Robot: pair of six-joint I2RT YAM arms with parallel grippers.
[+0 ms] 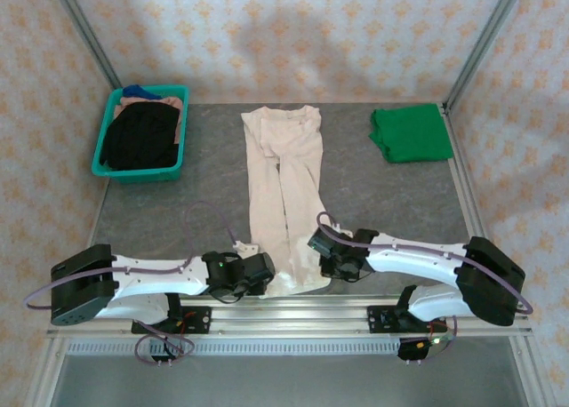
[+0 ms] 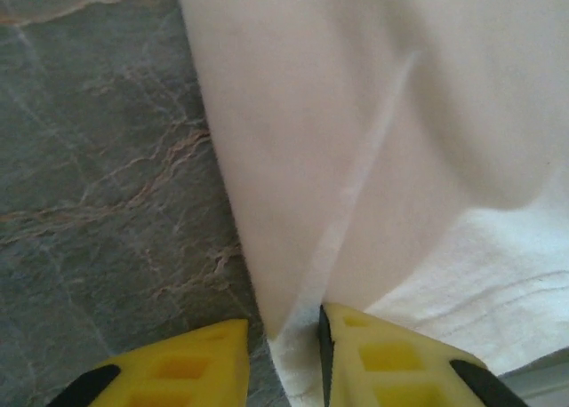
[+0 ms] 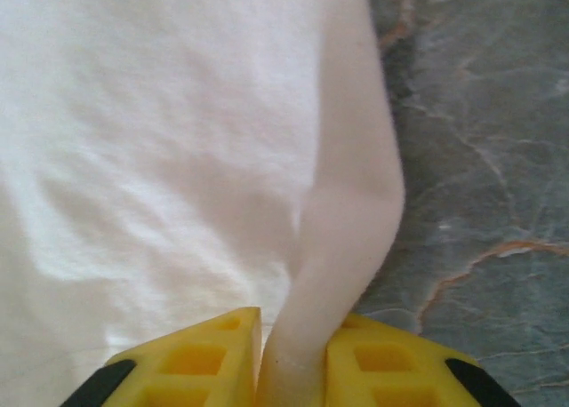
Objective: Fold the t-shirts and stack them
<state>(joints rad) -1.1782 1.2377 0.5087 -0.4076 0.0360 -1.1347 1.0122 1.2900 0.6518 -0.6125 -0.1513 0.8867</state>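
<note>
A cream t-shirt (image 1: 283, 185) lies folded into a long narrow strip down the middle of the grey marbled table (image 1: 196, 203), running from the far side to the near edge where the two arms are mounted. Both arms reach in low to its near end, one at each side. The left pincer (image 2: 283, 329) sits at the near left corner of the strip; in the left wrist view its yellow fingers (image 2: 382, 349) stand close together with the folded edge of the cloth caught between them, so it is gripping the cream t-shirt. The right pincer (image 3: 293, 336) is at the near right edge of the strip; in the right wrist view a raised ridge of the cloth lies between its yellow fingers (image 3: 200, 354), which are still closing on the same shirt, with bare table just to the right of that edge. A green t-shirt (image 1: 409, 133) lies folded into a neat square at the far right corner of the table, well apart from the cream one. At the far left stands a teal basket (image 1: 138, 172) with dark clothes (image 1: 138, 136) piled inside it.
</note>
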